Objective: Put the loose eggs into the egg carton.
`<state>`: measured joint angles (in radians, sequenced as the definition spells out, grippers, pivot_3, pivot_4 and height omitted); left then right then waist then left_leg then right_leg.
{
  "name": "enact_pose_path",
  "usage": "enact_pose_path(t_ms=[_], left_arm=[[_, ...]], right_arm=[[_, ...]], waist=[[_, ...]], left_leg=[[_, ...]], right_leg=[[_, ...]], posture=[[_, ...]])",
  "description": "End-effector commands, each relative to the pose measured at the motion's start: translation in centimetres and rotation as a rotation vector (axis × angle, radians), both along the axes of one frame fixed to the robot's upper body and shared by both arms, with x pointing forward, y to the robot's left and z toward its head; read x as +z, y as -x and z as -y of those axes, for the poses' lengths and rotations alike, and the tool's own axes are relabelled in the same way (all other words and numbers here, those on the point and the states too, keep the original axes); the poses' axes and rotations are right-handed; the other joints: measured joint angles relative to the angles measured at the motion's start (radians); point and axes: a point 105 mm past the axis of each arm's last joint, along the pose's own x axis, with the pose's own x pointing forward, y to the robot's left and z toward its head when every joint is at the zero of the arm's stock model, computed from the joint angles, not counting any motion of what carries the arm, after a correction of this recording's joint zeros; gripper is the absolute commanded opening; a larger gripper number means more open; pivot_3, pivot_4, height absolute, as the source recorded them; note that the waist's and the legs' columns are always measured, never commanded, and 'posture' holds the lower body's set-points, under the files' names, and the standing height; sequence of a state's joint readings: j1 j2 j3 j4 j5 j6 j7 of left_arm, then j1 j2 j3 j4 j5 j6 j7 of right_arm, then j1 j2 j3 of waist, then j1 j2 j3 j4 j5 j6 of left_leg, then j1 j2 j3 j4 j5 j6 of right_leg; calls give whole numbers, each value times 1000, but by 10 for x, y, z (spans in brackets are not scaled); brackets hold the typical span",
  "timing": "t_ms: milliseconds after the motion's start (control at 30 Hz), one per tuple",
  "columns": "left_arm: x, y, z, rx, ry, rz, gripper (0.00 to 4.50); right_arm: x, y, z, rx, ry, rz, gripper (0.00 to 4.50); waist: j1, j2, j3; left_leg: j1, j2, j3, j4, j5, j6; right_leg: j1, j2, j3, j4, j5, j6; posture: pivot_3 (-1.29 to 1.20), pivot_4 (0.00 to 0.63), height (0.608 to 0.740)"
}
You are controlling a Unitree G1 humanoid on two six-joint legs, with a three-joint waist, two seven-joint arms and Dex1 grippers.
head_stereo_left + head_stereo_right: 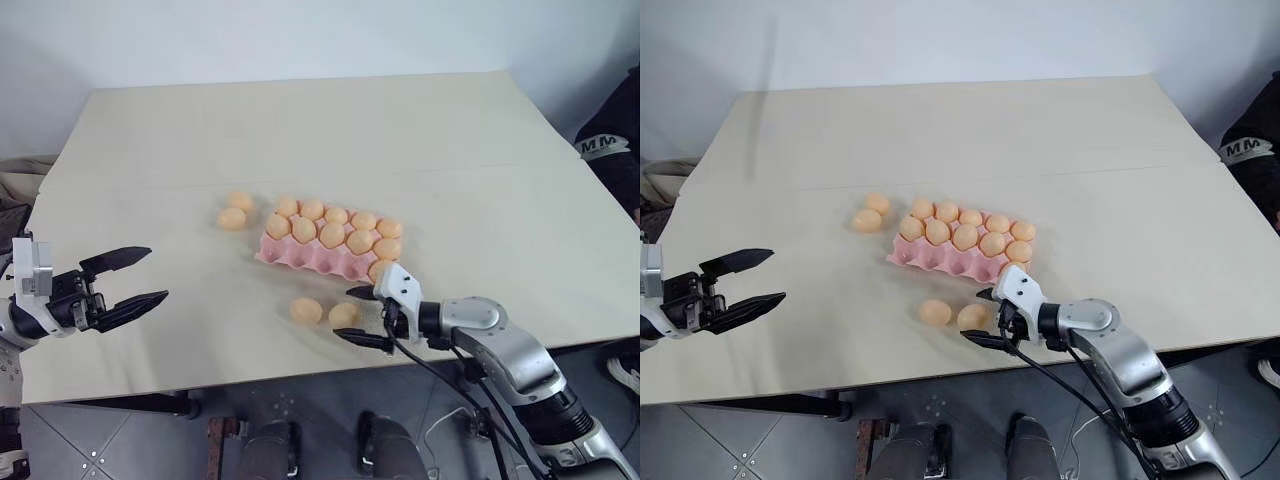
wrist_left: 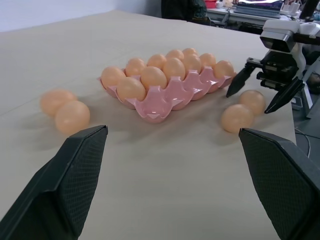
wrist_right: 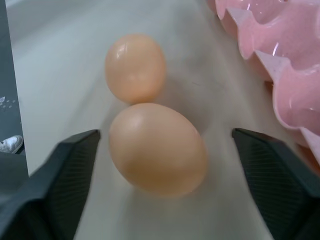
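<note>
The egg carton lies near the middle of the pale table, a pink tray with most of its cups filled with tan eggs; the row of cups on its near side looks empty except for the one at the right end. Four loose eggs rest on the table around the carton. Two of them lie side by side, touching, just beyond the carton's far left corner. The other two lie in front of the carton's near edge: one egg a little to the left, and another egg right beside it, closer to the carton's right end.

The right gripper reaches in low from the right of the carton, its fingers spread apart on either side of that nearer egg, without touching it. The left gripper hovers over the table well to the left of the carton, its fingers wide open and empty, pointing toward the carton.

A person's dark sleeve shows beyond the table's far right edge.
</note>
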<state>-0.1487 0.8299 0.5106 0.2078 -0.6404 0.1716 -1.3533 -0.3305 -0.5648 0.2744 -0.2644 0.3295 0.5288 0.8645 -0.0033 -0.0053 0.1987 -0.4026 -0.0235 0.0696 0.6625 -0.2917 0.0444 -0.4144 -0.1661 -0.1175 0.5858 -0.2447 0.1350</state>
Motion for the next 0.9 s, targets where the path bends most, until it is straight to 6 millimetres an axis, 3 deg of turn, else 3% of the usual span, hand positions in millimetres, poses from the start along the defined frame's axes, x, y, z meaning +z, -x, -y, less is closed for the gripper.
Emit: enact_pose_path(t_ms=[33, 100, 200, 467, 533, 600, 900], left_arm=[[12, 2, -1, 6, 0, 63, 4500], [12, 2, -2, 9, 0, 64, 4500], [11, 2, -2, 13, -1, 65, 4500], [10, 2, -2, 15, 3, 64, 4500], [9, 1, -2, 12, 4, 63, 4500], [8, 1, -1, 10, 5, 63, 4500], [9, -4, 3, 3, 12, 82, 4500]], right_arm=[[3, 1, -2, 19, -1, 13, 2835], [4, 1, -1, 18, 4, 14, 2193], [9, 2, 2, 20, 0, 19, 1808], [63, -8, 19, -36, -71, 96, 1772], [88, -18, 24, -72, -75, 164, 1772], [99, -25, 25, -97, -69, 203, 1772], [86, -44, 6, -116, -62, 207, 1772]], waist=[[0, 0, 0], [0, 0, 0], [0, 0, 0], [0, 0, 0], [-1, 0, 0], [-1, 0, 0], [-1, 0, 0]], left_leg=[[0, 0, 0, 0, 0, 0], [0, 0, 0, 0, 0, 0], [0, 0, 0, 0, 0, 0], [0, 0, 0, 0, 0, 0], [0, 1, 0, 0, -1, 0], [0, 2, 1, 0, -1, -1], [-2, 3, 5, 0, -1, 4]], right_leg=[[0, 0, 0, 0, 0, 0], [0, 0, 0, 0, 0, 0], [0, 0, 0, 0, 0, 0], [0, 0, 0, -1, 0, 0], [0, 0, 0, 0, 0, 0], [-1, -1, 1, -1, 0, -1], [-4, 1, -2, 3, 1, -2]], posture=[[0, 150, 740], [0, 150, 740], [0, 150, 740], [0, 150, 740], [0, 150, 740], [0, 150, 740], [0, 150, 740]])
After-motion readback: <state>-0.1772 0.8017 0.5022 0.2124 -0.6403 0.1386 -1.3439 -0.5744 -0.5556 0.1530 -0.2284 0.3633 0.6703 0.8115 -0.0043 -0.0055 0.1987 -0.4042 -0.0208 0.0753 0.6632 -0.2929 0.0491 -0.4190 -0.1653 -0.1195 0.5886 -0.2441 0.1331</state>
